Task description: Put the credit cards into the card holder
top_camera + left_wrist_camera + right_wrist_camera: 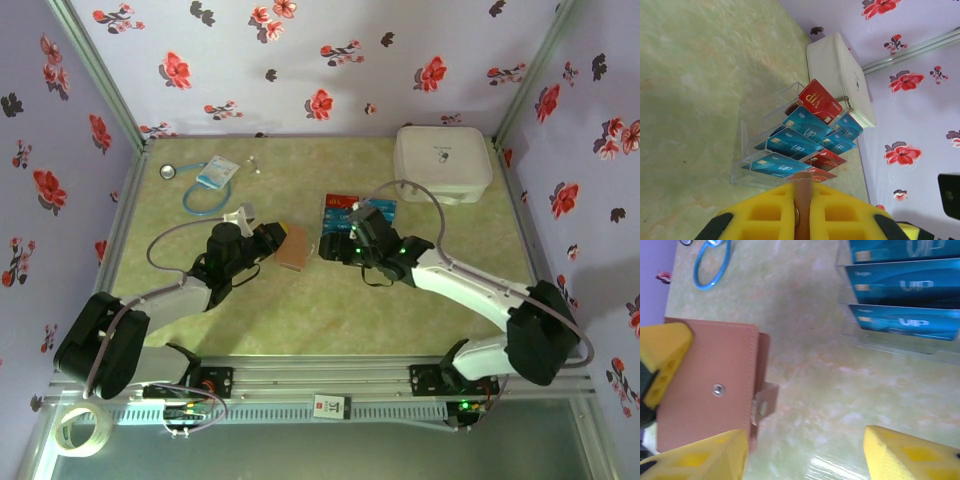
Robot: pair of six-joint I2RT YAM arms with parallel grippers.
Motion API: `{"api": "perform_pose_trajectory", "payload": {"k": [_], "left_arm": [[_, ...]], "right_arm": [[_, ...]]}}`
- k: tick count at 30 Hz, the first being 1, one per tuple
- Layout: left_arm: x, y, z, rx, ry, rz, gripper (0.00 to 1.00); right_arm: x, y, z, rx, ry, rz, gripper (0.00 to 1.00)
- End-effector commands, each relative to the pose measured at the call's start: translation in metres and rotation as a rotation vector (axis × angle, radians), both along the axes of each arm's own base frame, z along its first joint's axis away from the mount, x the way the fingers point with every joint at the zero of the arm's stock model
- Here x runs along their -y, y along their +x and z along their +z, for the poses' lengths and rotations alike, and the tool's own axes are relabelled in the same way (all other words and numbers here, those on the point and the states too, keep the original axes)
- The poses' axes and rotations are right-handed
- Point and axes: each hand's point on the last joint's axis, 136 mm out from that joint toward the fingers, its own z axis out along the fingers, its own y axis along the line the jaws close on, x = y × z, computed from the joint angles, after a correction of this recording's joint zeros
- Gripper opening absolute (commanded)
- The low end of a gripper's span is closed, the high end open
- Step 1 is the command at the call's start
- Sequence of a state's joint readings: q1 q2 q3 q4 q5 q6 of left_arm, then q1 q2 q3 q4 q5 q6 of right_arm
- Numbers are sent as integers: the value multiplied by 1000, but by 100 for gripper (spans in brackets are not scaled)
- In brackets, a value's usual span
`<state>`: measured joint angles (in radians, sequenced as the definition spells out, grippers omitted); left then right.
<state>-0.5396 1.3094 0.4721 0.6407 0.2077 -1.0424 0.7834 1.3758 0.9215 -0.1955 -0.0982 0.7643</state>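
Top view: left gripper [275,243] sits clamped shut on the card holder [296,247] mid-table, with the right gripper [332,246] just right of it and the credit cards [338,208] just beyond. Left wrist view: the holder's edge [802,200] is pinched, and the cards [800,142] stand dead ahead in a clear rack [746,150]. Right wrist view: jaws stand open and empty, holder [710,390] to the left, cards [905,290] upper right, so the right arm looks nearer them.

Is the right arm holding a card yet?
No, the right arm's fingers stand apart with no card between them; the credit cards sit in the clear rack.

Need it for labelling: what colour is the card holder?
The card holder is tan-pink, clearest in the right wrist view.
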Motion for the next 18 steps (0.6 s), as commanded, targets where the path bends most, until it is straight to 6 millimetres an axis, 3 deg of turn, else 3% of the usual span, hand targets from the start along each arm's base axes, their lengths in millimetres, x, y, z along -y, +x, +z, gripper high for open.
{"api": "perform_pose_trajectory", "payload": {"k": [1, 7, 14, 18], "left_arm": [[-1, 1, 8, 37, 12, 3, 0], [0, 2, 9, 39, 9, 3, 0], [0, 2, 12, 43, 2, 5, 0], [1, 2, 12, 43, 1, 4, 0]], "right_arm": [[-26, 11, 24, 18, 116, 29, 62], [-40, 19, 7, -20, 124, 35, 54], [-43, 23, -14, -45, 107, 25, 43], [-44, 25, -23, -55, 93, 23, 28]]}}
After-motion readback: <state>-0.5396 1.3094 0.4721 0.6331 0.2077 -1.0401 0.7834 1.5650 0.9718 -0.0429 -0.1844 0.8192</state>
